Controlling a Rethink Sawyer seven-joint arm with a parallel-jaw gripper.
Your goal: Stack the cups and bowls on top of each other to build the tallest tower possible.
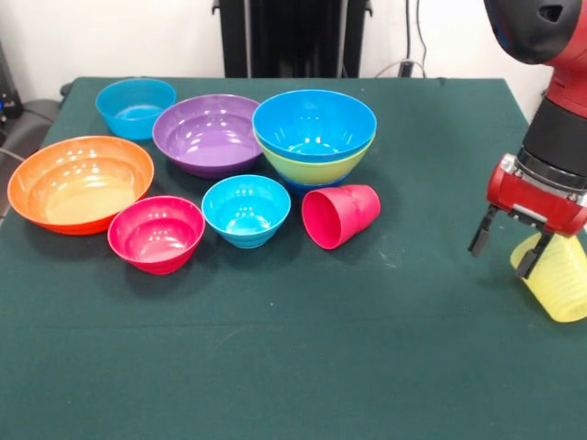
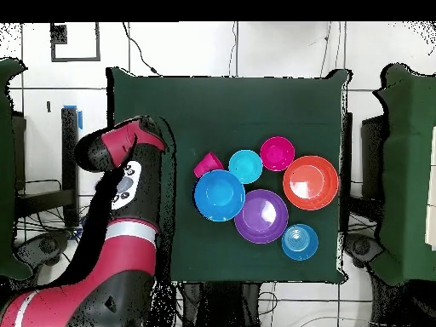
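My gripper (image 1: 501, 259) hangs open over the right side of the table, with nothing between its fingers. Right behind it a translucent yellow cup (image 1: 558, 284) lies on its side at the table's right edge; one finger (image 1: 529, 258) overlaps its rim, and I cannot tell if they touch. A red-pink cup (image 1: 341, 215) lies on its side mid-table. The tower (image 1: 315, 137) is a bright blue bowl (image 2: 219, 194) nested in a lime green bowl (image 1: 316, 167), on another blue bowl. In the overhead view the arm (image 2: 128, 174) hides the yellow cup.
Loose bowls stand at the left: orange (image 1: 81, 181), purple (image 1: 207, 134), small blue (image 1: 136, 107), pink-red (image 1: 156, 233) and cyan (image 1: 246, 210). The green table (image 1: 293, 367) is bare in front and between the red-pink cup and the gripper.
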